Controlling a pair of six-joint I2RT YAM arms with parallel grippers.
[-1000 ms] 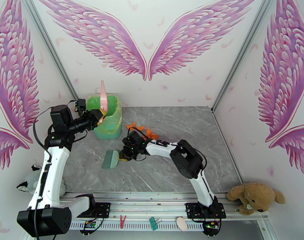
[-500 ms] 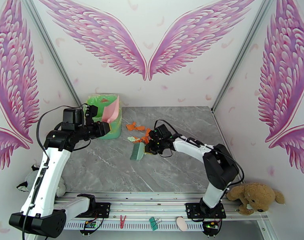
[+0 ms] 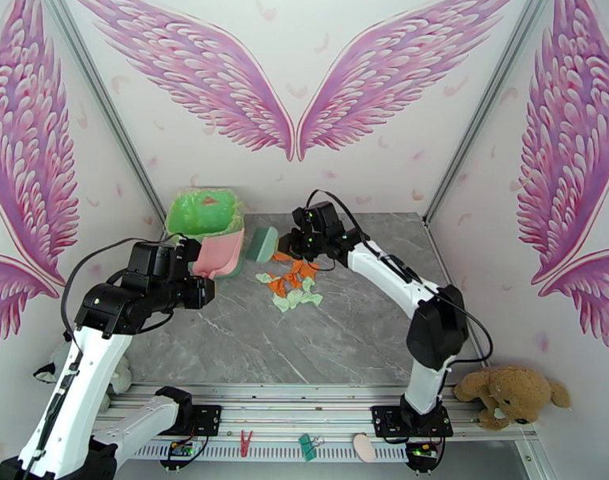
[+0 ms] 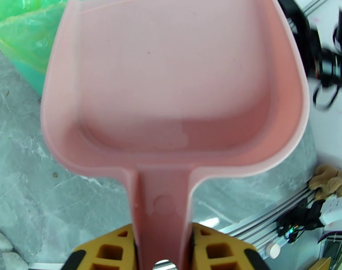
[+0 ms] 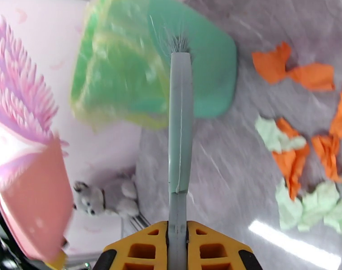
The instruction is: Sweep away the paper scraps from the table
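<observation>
The left gripper [image 4: 162,241] is coming down off the bin [image 3: 202,214]. A second ago it was tipping the dustpan [image 4: 171,86] upright over the rim. Now the pan is hanging low in front of the bin, its mouth turning toward the middle of the table [image 3: 344,346]. The fingers are clamping narrowly on the pan's handle, and the pan is showing empty inside.

Meanwhile the right gripper [image 5: 177,241] is swinging across. It was working around the middle of the table, and now it is holding the brush [image 5: 179,131] on the far side of the heap, just beside the bin. Its fingers are pinching tight on the handle.

The scraps [image 3: 292,283], orange and mint, are lying in a loose heap mid-table, nearer than the brush and to the right of the pan.

So one load is looking dumped, and both tools are lining up for another pass. Plenty of paper is remaining, and the brush seems placed to draw the heap back toward the waiting pan.
</observation>
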